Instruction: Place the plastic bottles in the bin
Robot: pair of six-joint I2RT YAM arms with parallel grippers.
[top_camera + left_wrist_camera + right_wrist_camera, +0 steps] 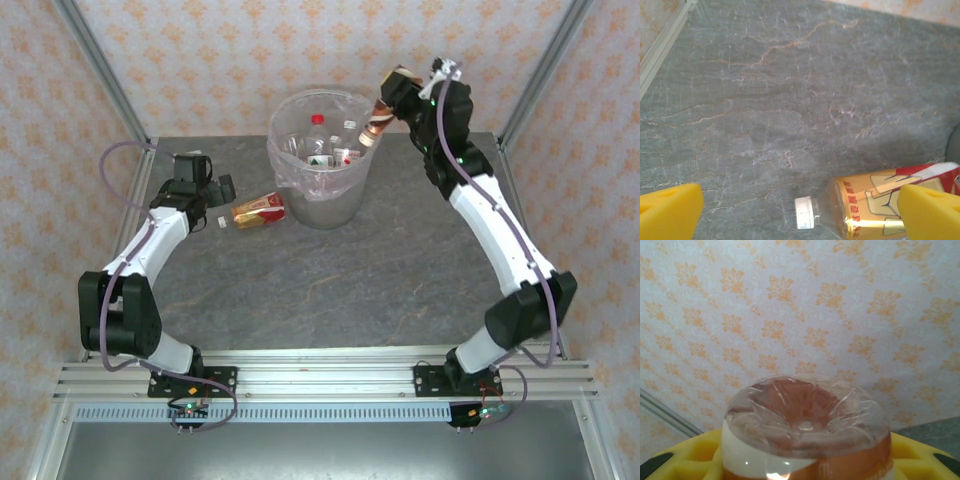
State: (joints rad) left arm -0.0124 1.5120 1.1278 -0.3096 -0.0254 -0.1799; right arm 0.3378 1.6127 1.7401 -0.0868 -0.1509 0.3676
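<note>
At the left of the table (330, 290), the left tool (222, 190) stands with its jaws spread wide, holding nothing. In the left wrist view its yellow fingers (670, 212) sit at the two lower corners. A gold-labelled bottle (875, 205) lies on its side between them, nearer the right-hand finger, with its white cap (804, 212) pointing left. From above, the bottle lies just beside the tool and just left of the bin (335, 200).

The bin stands upright at the middle far part of the table, and several bottles (322, 140) lie inside it.

At the bin's right rim, the right tool (398, 92) is raised above the table and clamped on a brown-labelled bottle (378, 122), which tilts neck-down over the rim. The right wrist view shows that bottle's clear base seated between the yellow fingers (920, 455).

Surface: grey, marble-veined. Surroundings: pale wallpaper (250, 50) with an orange motif, and metal frame posts (100, 70) at the far corners.
</note>
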